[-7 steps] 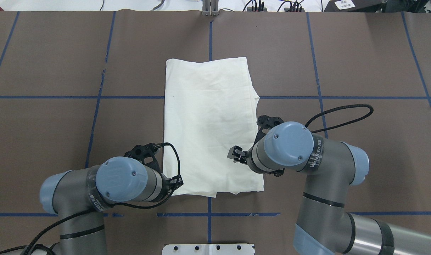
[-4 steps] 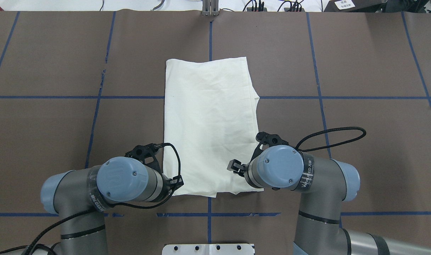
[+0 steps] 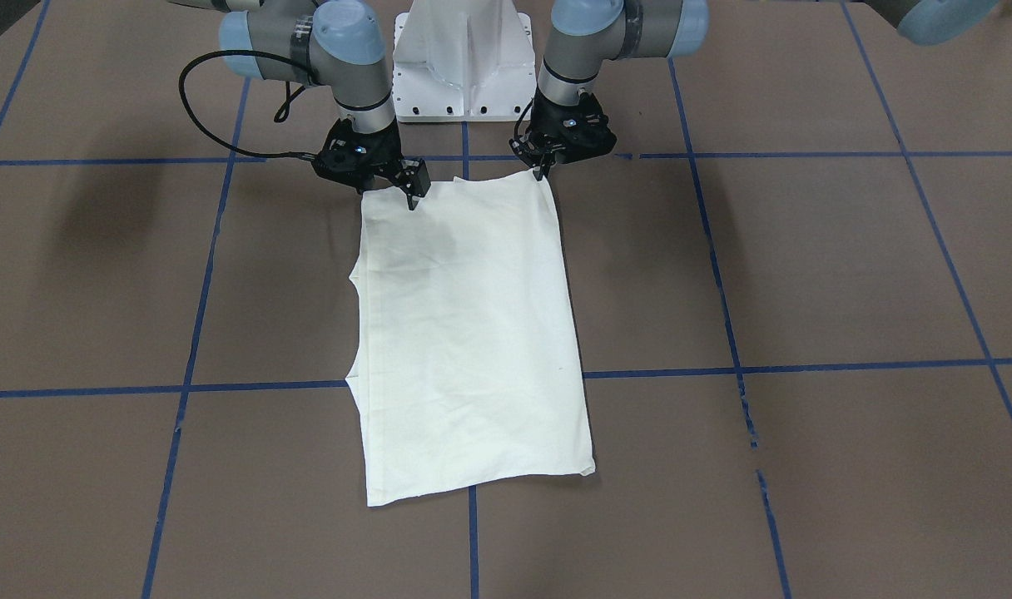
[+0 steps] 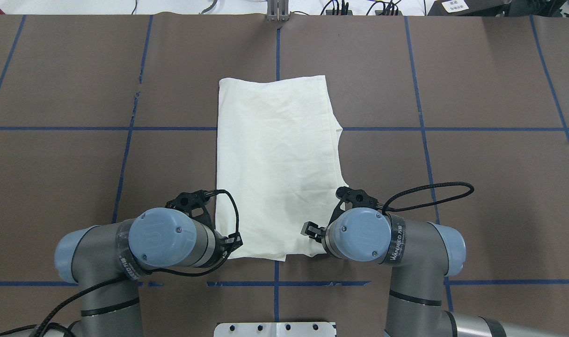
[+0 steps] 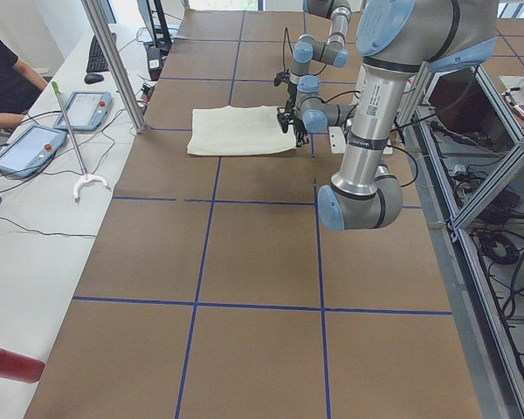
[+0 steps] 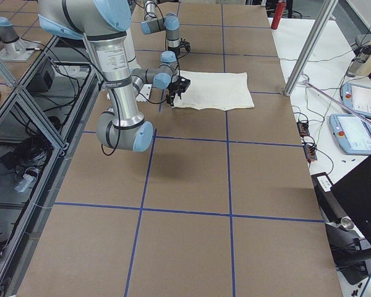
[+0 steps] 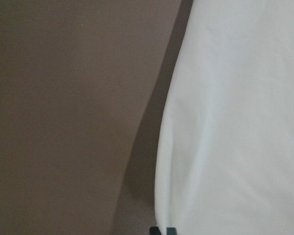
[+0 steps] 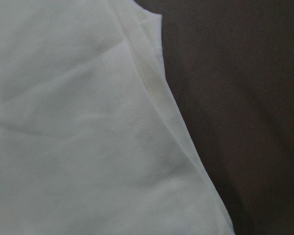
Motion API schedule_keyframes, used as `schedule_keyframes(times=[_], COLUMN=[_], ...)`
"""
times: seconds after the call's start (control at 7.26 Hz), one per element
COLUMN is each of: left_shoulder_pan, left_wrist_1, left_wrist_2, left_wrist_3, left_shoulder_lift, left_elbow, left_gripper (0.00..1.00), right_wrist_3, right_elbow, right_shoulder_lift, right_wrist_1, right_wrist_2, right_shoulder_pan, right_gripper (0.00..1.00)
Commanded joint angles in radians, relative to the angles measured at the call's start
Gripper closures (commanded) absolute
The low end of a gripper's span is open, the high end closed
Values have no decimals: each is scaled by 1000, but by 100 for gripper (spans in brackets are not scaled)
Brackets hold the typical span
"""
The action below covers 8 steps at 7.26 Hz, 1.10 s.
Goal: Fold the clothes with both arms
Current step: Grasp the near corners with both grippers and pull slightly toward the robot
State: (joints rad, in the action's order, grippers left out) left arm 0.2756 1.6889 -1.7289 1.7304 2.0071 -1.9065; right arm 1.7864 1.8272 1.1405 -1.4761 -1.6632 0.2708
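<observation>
While flat, 1 shirt (image 4: 275,164), 2 pincers (image 3: 544,170) (image 3: 389,190).

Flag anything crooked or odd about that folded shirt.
The shirt lies flat, but its edge on the robot's right is not flush: lower layers stick out past the top layer in a notched step. Nothing else stands out.

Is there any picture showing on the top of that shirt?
No, the shirt lies folded on the table with only plain cream cloth facing up.
</observation>
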Motion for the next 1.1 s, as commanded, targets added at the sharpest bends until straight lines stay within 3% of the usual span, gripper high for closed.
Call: schedule_keyframes(times=[0.0,0.28,0.55,0.96], left_shoulder_pan=[-3,-3,-3,-3], left_wrist_1=[0,0,0,0], left_wrist_2=[0,2,3,3], left_wrist_3=[0,0,0,0], left_shoulder_lift=[1,1,1,-1], left_elbow=[1,1,1,4], left_gripper=[100,100,100,100], right_wrist_3=[1,8,19,19], right_elbow=[-22,-22,-19,-16], right_shoulder_lift=[-2,-5,-10,-13], right_wrist_1=[0,0,0,0], right_wrist_2=[0,-1,-1,-4], right_shoulder_pan=[-1,1,4,10], right_gripper=[0,2,49,88])
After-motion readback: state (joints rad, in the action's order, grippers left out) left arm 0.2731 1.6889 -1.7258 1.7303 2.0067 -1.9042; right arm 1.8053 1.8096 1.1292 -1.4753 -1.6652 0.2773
